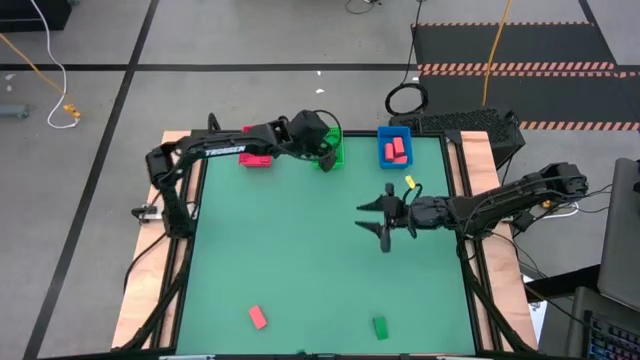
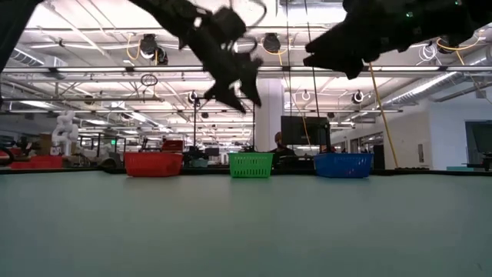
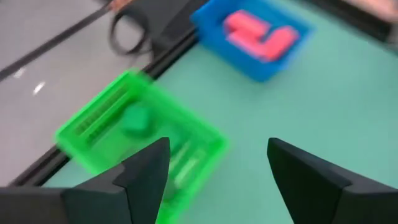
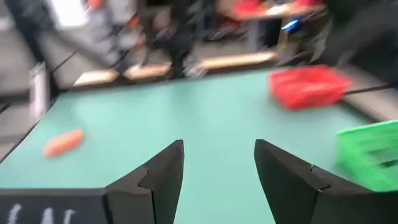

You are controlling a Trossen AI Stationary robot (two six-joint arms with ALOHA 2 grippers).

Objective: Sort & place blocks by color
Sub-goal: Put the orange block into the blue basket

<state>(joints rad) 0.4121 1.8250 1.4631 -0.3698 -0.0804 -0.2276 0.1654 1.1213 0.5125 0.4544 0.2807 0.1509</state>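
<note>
Left gripper (image 1: 325, 152) spread, empty, over the green bin (image 1: 333, 150); right gripper (image 1: 383, 220) spread mid-counter.
Red blocks (image 1: 396, 150) misfiled in blue bin (image 1: 382, 133); red block (image 1: 258, 317) at 7 o'clock, green block (image 1: 380, 326) at 5 o'clock remain.

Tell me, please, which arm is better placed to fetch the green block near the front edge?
Right, probably. The right claw hangs open and empty over mid-table, nearer the green block. The left claw, also open, is at the far edge over the green bin.
</note>
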